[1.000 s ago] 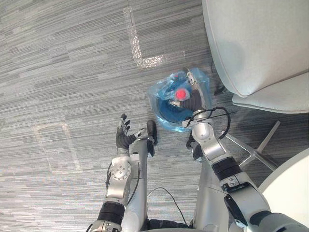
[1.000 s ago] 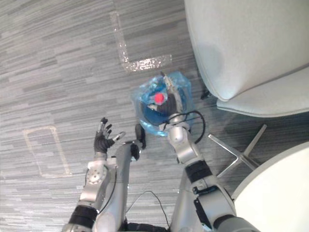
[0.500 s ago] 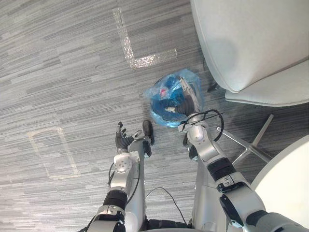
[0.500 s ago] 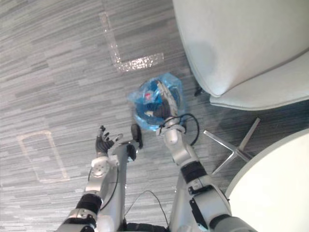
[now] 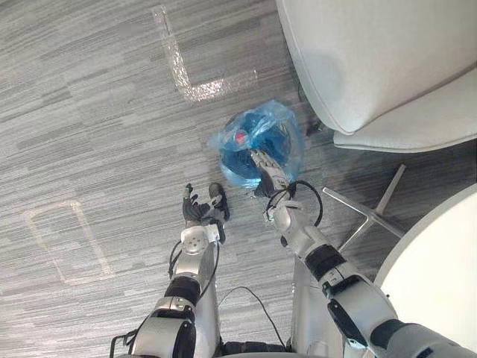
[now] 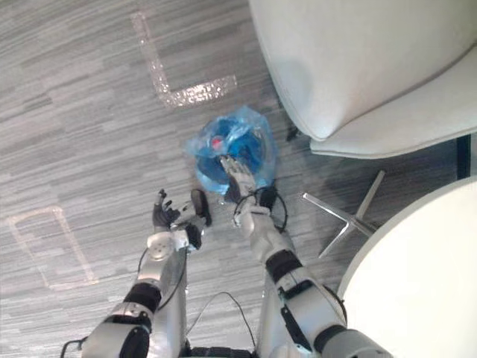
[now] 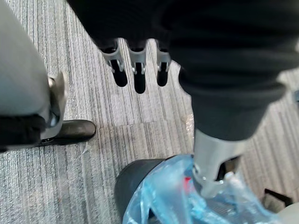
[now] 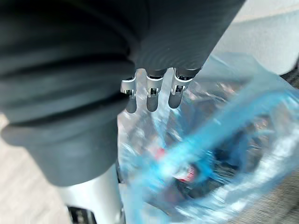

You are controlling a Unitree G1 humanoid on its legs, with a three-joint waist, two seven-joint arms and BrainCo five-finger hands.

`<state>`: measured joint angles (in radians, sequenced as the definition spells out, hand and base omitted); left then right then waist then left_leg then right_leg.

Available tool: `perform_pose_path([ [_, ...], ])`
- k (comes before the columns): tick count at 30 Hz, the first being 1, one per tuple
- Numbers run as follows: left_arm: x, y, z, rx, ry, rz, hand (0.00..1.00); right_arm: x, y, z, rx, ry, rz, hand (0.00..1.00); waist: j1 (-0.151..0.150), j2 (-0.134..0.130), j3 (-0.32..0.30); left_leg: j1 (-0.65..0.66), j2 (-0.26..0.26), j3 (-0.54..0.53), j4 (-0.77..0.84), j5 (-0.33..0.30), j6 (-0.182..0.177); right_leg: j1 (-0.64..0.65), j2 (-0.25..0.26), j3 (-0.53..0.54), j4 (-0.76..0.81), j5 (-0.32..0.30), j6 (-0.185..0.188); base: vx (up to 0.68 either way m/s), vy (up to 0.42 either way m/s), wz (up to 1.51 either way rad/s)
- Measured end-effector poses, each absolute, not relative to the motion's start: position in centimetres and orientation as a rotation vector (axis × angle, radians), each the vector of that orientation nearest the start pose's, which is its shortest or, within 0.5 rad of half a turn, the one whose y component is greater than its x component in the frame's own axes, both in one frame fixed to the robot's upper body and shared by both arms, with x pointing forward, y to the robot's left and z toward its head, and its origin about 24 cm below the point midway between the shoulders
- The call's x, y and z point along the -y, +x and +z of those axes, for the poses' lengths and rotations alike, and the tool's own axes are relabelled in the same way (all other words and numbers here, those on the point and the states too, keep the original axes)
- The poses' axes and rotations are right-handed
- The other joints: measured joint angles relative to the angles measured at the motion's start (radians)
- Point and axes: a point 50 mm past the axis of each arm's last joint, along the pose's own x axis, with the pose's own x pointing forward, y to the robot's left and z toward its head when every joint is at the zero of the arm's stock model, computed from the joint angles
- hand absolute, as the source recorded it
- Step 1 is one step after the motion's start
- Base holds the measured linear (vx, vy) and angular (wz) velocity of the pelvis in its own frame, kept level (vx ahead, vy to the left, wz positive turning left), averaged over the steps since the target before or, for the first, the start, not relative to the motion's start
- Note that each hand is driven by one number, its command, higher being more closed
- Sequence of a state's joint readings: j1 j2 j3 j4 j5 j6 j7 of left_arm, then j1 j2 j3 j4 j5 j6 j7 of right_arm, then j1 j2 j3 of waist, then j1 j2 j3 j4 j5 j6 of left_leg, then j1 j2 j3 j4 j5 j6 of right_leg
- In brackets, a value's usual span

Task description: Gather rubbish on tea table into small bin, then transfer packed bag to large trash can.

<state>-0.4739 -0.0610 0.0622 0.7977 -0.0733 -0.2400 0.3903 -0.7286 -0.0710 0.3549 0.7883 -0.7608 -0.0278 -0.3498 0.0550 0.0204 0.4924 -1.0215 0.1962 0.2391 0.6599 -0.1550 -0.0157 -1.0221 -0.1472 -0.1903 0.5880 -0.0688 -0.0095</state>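
**Right hand flat at the bagged bin, left hand idle**

Far left on the grey carpeted floor (image 5: 89, 134): a taped rectangle (image 5: 67, 242), and farther off a taped corner mark (image 5: 182, 74).

Next, the left hand (image 5: 195, 212), above bare carpet and apart from the bin, fingers straight and loosely spread, nothing in them. Same straight row of fingers in its own wrist view, with the thumb stretched toward the bin.

Just right of it, the small bin (image 7: 133, 182), upright on the floor between the taped corner mark and the chair, lined with a blue bag (image 5: 261, 134). From the head views, crumpled blue plastic all round and a red item (image 5: 240, 137) inside. From the left wrist view, the bin's dark wall bare below the bag's overhang.

At the near side of the bag's mouth, the right hand (image 5: 268, 173), fingers straight and a little apart, not curled round the plastic. From its own wrist view, fingertips over the open bag with the red item below them. Contact with the plastic not clear from any view.

Further right, a white chair (image 5: 373, 67) and the table's splayed metal legs (image 5: 365, 216). At the far lower right, the curved edge of the white tabletop (image 5: 440, 276).
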Motion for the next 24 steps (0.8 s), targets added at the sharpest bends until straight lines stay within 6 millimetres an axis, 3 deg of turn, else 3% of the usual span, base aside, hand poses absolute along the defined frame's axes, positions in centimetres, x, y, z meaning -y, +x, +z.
perform_pose_path([
  [8, -12.3, 32.9, 1.6, -0.124, -0.17, 0.35, 0.0, 7.0, 38.1, 10.2, 0.25, -1.104, 0.018, 0.0, 0.005, 0.0, 0.0, -0.09, -0.012, -0.007, 0.007, 0.014, 0.008, -0.091, -0.013, -0.002, 0.026, 0.003, 0.002, 0.0, 0.005, 0.06],
  [12, -11.5, 33.4, 4.5, 0.037, -0.278, 0.329, 0.0, 9.3, 39.0, 11.1, 0.213, -1.141, -0.046, 0.0, 0.007, 0.003, 0.002, -0.162, -0.031, -0.058, 0.028, 0.034, 0.009, -0.138, -0.037, -0.041, 0.068, -0.013, 0.001, 0.0, 0.001, 0.32],
  [16, -11.6, 32.6, 2.6, -0.052, -0.177, 0.359, 0.0, 10.2, 39.4, 11.0, 0.159, -1.154, -0.086, 0.0, 0.013, 0.003, 0.002, -0.181, -0.068, -0.075, 0.032, 0.037, 0.01, -0.167, -0.081, -0.047, 0.139, -0.053, 0.001, -0.01, -0.012, 0.4],
  [17, -11.7, 32.5, 3.0, -0.028, -0.16, 0.366, 0.0, 10.5, 39.5, 10.9, 0.146, -1.17, -0.092, 1.0, 0.022, 0.01, 0.004, -0.199, -0.068, -0.089, 0.046, 0.037, 0.01, -0.175, -0.082, -0.057, 0.147, -0.059, 0.002, -0.02, -0.014, 0.2],
  [19, -11.3, 32.8, 3.8, 0.015, -0.13, 0.353, 0.0, 11.3, 39.7, 10.9, 0.12, -1.204, -0.11, 1.0, 0.044, 0.01, 0.005, -0.23, -0.078, -0.104, 0.063, 0.036, 0.011, -0.203, -0.094, -0.06, 0.183, -0.078, 0.001, -0.03, -0.015, 0.29],
  [24, -10.7, 33.1, 4.5, 0.053, -0.098, 0.317, 0.0, 12.2, 39.8, 10.8, 0.095, -1.214, -0.121, 1.0, 0.061, 0.01, 0.005, -0.255, -0.091, -0.113, 0.081, 0.043, 0.01, -0.229, -0.116, -0.067, 0.226, -0.097, 0.001, -0.02, -0.003, 0.16],
])
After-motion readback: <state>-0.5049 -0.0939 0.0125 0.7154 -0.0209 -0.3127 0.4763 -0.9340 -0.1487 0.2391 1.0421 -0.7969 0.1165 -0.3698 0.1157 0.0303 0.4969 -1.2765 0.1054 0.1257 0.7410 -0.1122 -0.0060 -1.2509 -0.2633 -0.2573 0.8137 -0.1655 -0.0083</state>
